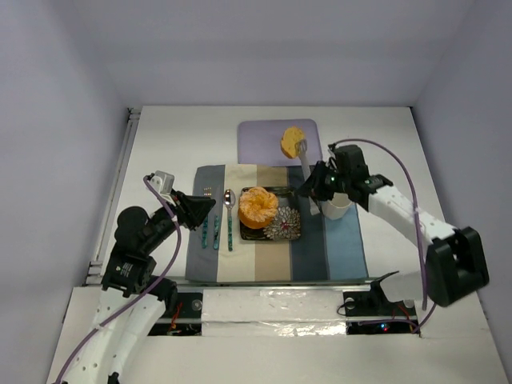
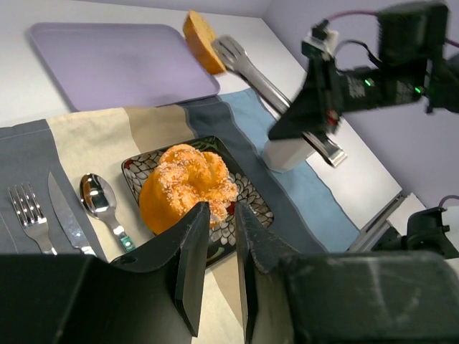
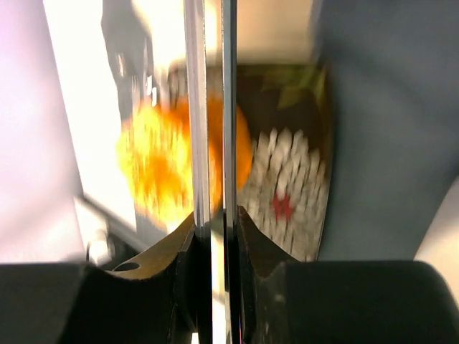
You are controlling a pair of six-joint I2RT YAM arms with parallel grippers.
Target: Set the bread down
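A lab test cell: plain white walls point(image 1: 72, 80) enclose a staged placemat point(image 1: 276, 264) table setting.

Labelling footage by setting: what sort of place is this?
Probably a lab mock-up of a dining table: plain white walls enclose a striped placemat with fork, knife, spoon and a patterned plate.

The bread point(image 1: 292, 142) is golden yellow with a darker brown crust. The tray point(image 1: 260, 142) is pale lavender. The placemat point(image 1: 336, 248) runs in stripes of slate grey, cream, tan and light blue. The plate point(image 1: 286, 226) is black with white petal patterns and a red spot. The pastry point(image 1: 258, 207) is orange, sugar-speckled. The tongs point(image 1: 305, 160) and the spoon point(image 1: 228, 198) are silver; the cup point(image 1: 336, 208) and the desk point(image 1: 160, 152) are white.
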